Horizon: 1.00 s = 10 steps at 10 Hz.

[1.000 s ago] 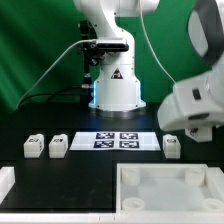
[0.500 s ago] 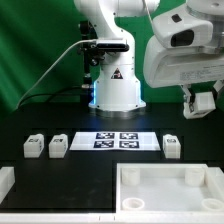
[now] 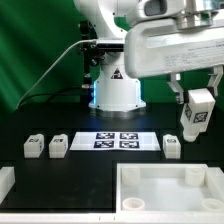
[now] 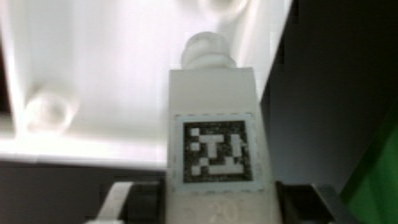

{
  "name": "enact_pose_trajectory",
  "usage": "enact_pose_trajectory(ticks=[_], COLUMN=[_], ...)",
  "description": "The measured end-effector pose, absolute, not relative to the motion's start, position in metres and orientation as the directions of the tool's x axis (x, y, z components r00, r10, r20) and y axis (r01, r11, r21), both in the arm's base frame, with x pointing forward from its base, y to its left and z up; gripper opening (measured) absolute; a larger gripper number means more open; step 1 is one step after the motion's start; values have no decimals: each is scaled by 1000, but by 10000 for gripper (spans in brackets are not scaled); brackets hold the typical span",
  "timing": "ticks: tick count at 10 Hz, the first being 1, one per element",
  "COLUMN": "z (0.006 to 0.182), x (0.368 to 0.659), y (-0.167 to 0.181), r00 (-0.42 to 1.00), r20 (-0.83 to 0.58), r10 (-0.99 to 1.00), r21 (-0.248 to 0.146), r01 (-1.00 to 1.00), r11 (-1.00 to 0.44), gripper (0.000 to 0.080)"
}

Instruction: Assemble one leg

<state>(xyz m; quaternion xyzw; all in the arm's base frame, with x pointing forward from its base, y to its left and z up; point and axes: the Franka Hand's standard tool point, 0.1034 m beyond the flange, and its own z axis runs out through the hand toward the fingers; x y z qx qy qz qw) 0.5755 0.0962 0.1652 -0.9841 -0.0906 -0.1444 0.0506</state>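
- Looking at where you're at: the gripper (image 3: 197,98) is clamped on the leg (image 3: 197,112), with the jaws pinched around its upper end. I'd call the pick-up part done.
- The leg hangs in the air above the white panel (image 3: 165,192), up over the panel's far corner on the exterior view's right. It's well clear of the panel and touching nothing.
- In the wrist view the leg (image 4: 215,130) shows its tag to the camera, and its rounded peg (image 4: 208,48) points toward the panel. A blurry socket (image 4: 43,111) shows on the panel, but I can't tell which socket you're aimed at.
- No panel socket has a leg in it as far as I can see, so the assembly itself isn't started.
- Three spare legs sit on the table: one and another well off to the exterior view's left, and a third just beyond the panel's far edge. The marker board (image 3: 118,140) lies between the last two.
- Left to do, my guess: line the peg up over a corner socket, lower it, seat it, then let go.
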Motion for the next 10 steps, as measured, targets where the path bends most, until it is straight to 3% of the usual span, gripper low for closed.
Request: enact_pose_trajectory(ticks=[3,4,6,8,10], z=[162,158,157,161,148], x=[572,571,577,616,630], y=[86,85,86,91,98], r00=[825,814,825,807,807], r20=[542,559,543,575,577], r10=[158,155,155,135,128], r21=[-2,3,-4,-20,-32], r01=[189,185,187,179,179], r11=[-982,-983,-982,-984,-983], gripper=[293,293,293,293,293])
